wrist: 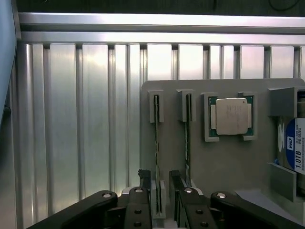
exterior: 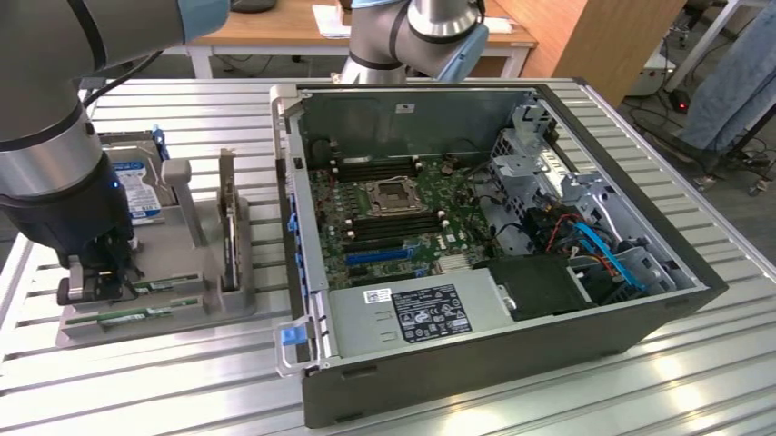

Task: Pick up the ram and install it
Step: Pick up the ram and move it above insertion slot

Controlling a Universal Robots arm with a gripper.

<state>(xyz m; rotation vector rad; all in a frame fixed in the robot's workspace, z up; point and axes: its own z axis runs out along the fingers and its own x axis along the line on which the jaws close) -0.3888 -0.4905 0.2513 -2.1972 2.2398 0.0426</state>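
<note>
The gray holder [wrist: 228,167] lies flat on the slatted aluminium table [wrist: 95,119] and serves as the reference for all positions below. The ram [wrist: 156,143] stands on edge in the outermost slot of the holder, at the end farthest from the hard drive [wrist: 294,152]. It is seated in the slot and has not been lifted. A second memory stick [wrist: 188,138] stands on edge in the next slot, parallel to the ram and apart from it. The processor [wrist: 232,116] lies flat in its recess on the holder, between the second memory stick and the hard drive. The gripper [wrist: 159,191] is positioned over the ram end of the holder. Its jaws stand apart, with one finger on each side of the ram, so the ram runs through the gap between them. The fingers [wrist: 144,183] are not clamped on the ram, and whether either pad touches the board cannot be told. In the exterior view the arm [exterior: 54,163] stands over the holder with the gripper a little above it. The open computer case [exterior: 485,381] sits on the table just beside the holder, toward the exterior view's right, with its motherboard [exterior: 388,209] exposed.
</note>
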